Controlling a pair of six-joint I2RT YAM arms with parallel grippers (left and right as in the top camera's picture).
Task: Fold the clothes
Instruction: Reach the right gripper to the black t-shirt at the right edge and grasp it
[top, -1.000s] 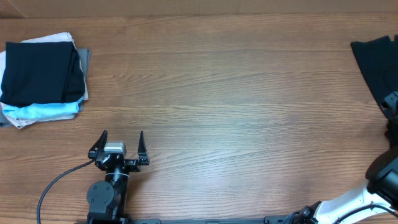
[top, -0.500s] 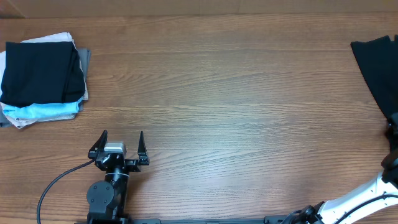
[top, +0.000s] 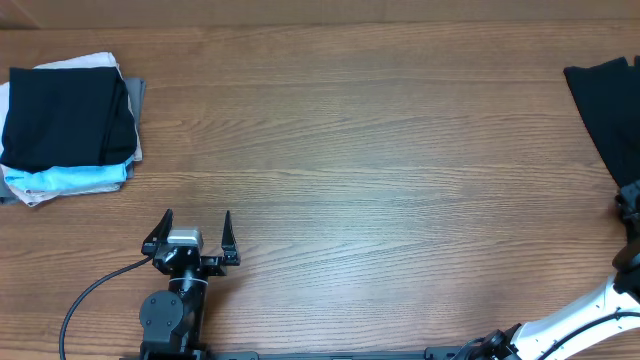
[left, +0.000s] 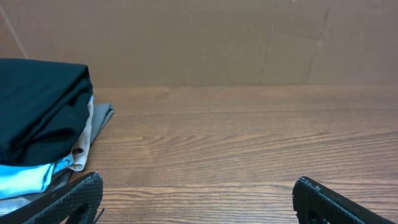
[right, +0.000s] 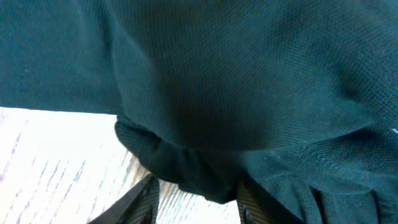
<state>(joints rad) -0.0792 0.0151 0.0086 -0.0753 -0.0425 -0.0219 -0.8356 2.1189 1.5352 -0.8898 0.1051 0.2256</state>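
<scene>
Lower left of the overhead view: left gripper (top: 197, 216) sits raised over the wooden table (top: 380, 150), jaws spread as wide as they go, nothing between them. A black cable (top: 85, 300) trails from its arm toward the bottom edge. In the left wrist view both fingers show in the bottom corners with only bare wood between them.

Lower right edge of the overhead view: the white right arm (top: 570, 325) comes up from the bottom, and its head is mostly cut off by the frame. In the right wrist view the right gripper (right: 196, 196) has a bunched fold of the black T-shirt (top: 600, 100) filling the gap between its two fingers, but it is not yet pinching the fabric. Dark cloth covers nearly all of that view, with a patch of table at lower left.

Right edge, middle to upper part: the T-shirt lies on the table, partly out of frame and unfolded, well apart from the left gripper.

Upper left: a stack of folded garments (top: 65, 120), with a black piece on top, pale blue below, and white and grey edges showing.
</scene>
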